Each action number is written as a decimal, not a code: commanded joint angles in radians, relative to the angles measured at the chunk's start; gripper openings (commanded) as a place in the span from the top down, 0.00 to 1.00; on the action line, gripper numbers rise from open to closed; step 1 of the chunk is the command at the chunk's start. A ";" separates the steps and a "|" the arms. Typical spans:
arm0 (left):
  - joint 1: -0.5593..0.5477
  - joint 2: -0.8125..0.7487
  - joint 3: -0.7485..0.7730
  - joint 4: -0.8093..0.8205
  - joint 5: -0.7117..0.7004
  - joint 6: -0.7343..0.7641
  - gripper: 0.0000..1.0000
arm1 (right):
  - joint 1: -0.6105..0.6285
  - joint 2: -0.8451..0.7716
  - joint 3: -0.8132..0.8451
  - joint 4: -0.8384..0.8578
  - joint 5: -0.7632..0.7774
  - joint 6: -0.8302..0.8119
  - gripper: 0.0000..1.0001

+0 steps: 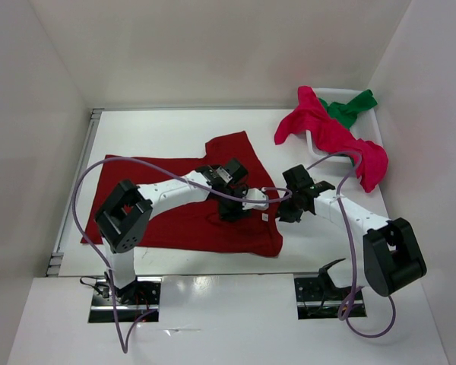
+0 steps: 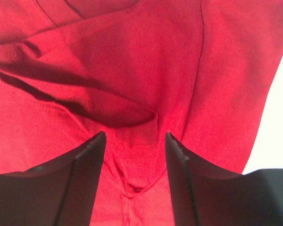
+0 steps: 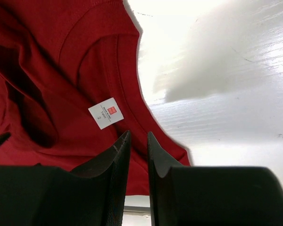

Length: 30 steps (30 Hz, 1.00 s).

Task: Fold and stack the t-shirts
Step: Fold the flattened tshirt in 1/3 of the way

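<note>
Dark red t-shirt (image 1: 175,220), soft knit with ribbed collar, spread over the left and middle of the glossy white table (image 1: 159,137), collar toward the right, one sleeve pointing to the far side, lower border close to the table's near edge. Bare table beyond it on the far side and to the right. Left hand (image 2: 134,136) low over rumpled cloth near the collar, black fingers apart, a raised pleat between them. Right hand (image 3: 137,134) at the collar's outer edge, beside a small white label (image 3: 106,113), fingers narrow, almost together; pinch on the cloth not discernible. Well apart, at the far right corner against the white wall, crimson t-shirt (image 1: 327,133) draped over the rim of a white basket (image 1: 336,92), green t-shirt (image 1: 349,106) inside.
</note>
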 commanded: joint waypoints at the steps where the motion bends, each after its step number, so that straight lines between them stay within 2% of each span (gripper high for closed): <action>1: -0.006 0.028 0.017 0.053 0.010 -0.036 0.43 | -0.002 -0.026 -0.002 0.039 0.036 0.019 0.75; 3: 0.003 0.042 0.017 0.064 0.010 -0.036 0.51 | -0.002 -0.026 -0.002 0.039 0.036 0.019 0.75; 5: 0.003 0.053 0.026 0.064 0.010 -0.026 0.55 | -0.002 -0.026 -0.002 0.029 0.036 0.019 0.75; 14: 0.035 0.031 -0.035 0.064 -0.033 -0.016 0.55 | -0.002 -0.046 -0.002 0.020 0.036 0.029 0.75; 21: 0.035 0.031 -0.046 0.054 0.000 -0.026 0.56 | -0.002 -0.037 -0.002 0.020 0.036 0.029 0.75; 25: 0.035 0.042 -0.046 0.044 0.010 -0.026 0.76 | -0.002 -0.037 -0.002 0.020 0.036 0.029 0.75; 26: 0.035 0.042 -0.046 0.044 0.019 -0.036 0.89 | -0.002 -0.037 -0.002 0.020 0.036 0.029 0.75; 28: 0.035 0.042 -0.037 0.044 0.019 -0.046 0.96 | -0.002 -0.037 -0.002 0.020 0.036 0.029 0.75; 30: 0.035 0.042 -0.037 0.044 0.019 -0.055 0.99 | -0.002 -0.037 -0.002 0.020 0.027 0.029 0.75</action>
